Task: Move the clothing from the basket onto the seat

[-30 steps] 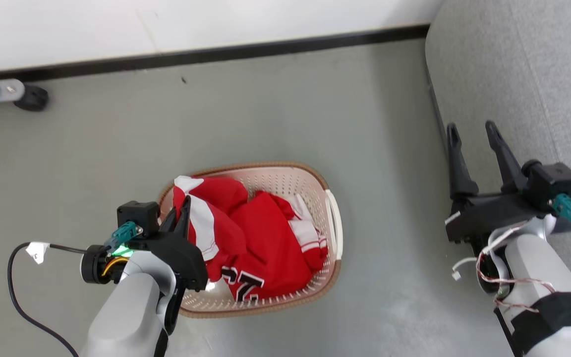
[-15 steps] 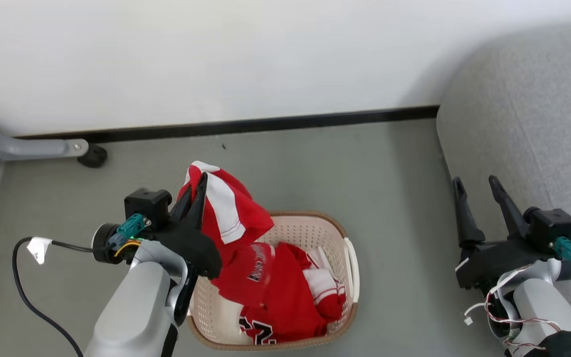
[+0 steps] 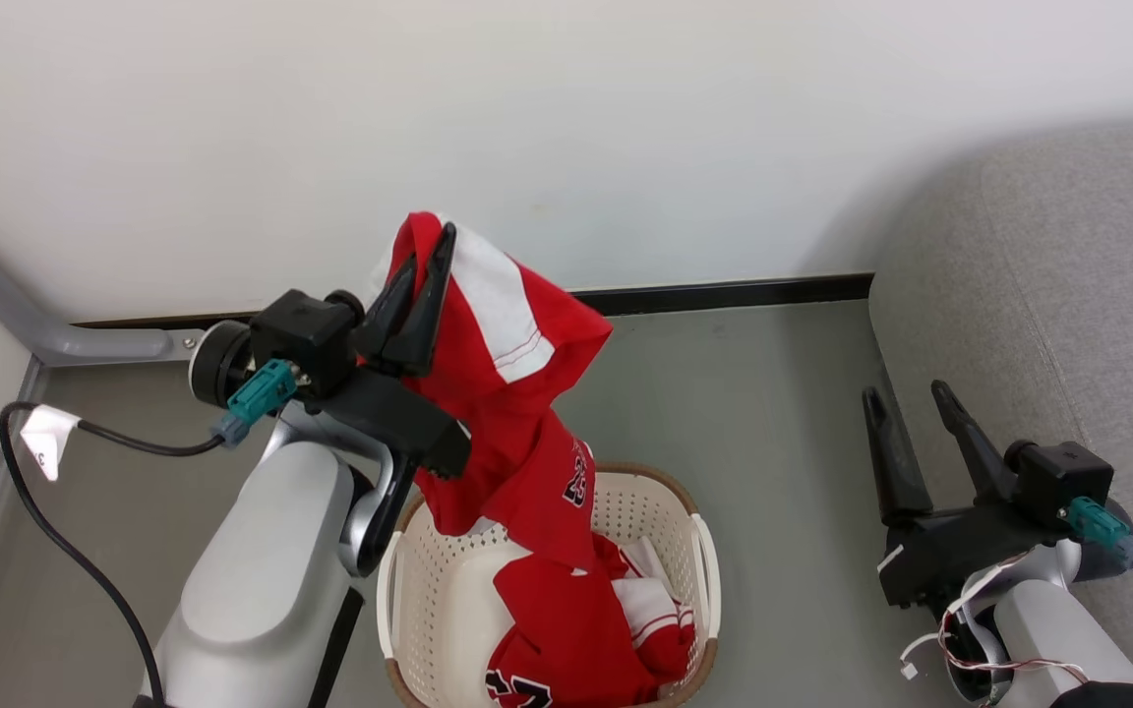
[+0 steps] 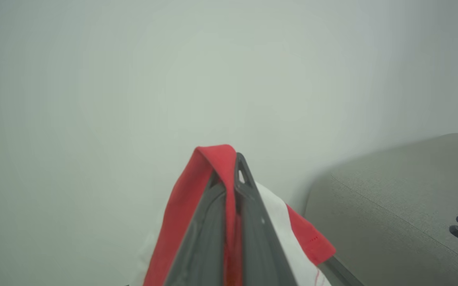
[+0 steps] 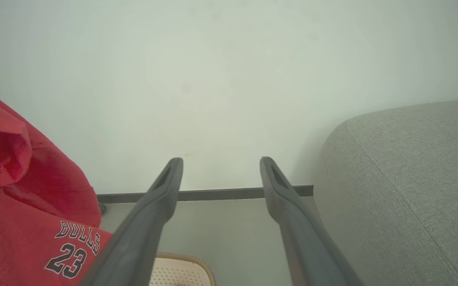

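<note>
My left gripper (image 3: 429, 246) is clamped on one red jersey (image 3: 517, 423) hanging above the single basket (image 3: 699, 551), where a second jersey (image 3: 566, 639) lies, while my right gripper (image 3: 906, 391) stands spread and empty beside the one grey seat (image 3: 1039, 295) at right.

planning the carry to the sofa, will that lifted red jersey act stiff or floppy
Probably very floppy: the red jersey folds over the left gripper and hangs limp toward the basket. Likely light, since a pinch at one edge holds it up. Its lower end may drag across the jerseys below.
</note>
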Motion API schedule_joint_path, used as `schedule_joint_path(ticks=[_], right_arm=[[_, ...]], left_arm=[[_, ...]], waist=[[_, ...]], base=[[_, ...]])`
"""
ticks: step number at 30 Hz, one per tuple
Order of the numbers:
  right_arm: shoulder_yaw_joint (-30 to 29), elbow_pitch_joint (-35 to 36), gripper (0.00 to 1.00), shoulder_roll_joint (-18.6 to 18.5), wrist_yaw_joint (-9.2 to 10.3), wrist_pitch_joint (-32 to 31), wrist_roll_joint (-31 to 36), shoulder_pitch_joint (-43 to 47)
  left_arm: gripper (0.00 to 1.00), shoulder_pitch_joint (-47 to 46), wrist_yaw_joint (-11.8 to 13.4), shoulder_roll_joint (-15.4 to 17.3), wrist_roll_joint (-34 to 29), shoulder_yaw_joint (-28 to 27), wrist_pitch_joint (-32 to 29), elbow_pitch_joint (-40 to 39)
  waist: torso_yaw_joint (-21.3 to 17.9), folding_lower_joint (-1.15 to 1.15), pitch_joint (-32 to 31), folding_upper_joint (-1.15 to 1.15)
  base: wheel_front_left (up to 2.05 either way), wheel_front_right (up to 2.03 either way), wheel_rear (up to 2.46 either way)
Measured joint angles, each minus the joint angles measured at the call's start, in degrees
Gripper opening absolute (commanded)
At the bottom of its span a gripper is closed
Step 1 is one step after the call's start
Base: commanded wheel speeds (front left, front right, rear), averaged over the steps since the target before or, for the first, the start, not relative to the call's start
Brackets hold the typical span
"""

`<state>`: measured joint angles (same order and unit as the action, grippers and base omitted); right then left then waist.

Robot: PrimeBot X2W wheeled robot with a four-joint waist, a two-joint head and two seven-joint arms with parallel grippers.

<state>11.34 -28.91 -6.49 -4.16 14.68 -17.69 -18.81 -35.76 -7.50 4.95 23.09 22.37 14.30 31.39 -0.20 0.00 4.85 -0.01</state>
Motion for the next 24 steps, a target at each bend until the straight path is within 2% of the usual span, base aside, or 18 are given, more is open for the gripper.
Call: schedule_joint_path(ticks=[5, 10, 19, 24], right_arm=[[1.64, 0.37, 1.0, 0.43, -1.08, 0.0, 0.05, -0.04], [5.97, 1.59, 1.0, 1.37, -2.3, 0.0, 0.36, -1.92], [16.77, 1.48, 1.0, 2.43, -2.92, 0.0, 0.57, -9.43], [25.36, 0.69, 1.0, 2.46, -2.91, -0.01, -0.97, -12.96]], left_arm=[[0.0, -1.74, 0.0, 0.48, 0.03, 0.74, 0.01, -4.33], [0.0, -2.91, -0.01, 0.96, 0.04, 1.42, 0.02, -6.42], [0.0, -3.83, -0.01, 1.2, 0.53, 2.07, 0.02, -7.84], [0.0, -4.61, -0.01, 0.81, 0.9, 3.11, 0.02, -9.2]], waist=[[-0.17, 0.0, 0.08, 0.0], [-0.19, 0.0, 0.68, 0.0], [0.26, 0.01, 1.41, 0.01], [0.87, 0.0, 1.81, 0.01]], base=[[0.0, 0.0, 0.0], [0.0, 0.0, 0.0], [0.0, 0.0, 0.0], [0.0, 0.0, 0.0]])
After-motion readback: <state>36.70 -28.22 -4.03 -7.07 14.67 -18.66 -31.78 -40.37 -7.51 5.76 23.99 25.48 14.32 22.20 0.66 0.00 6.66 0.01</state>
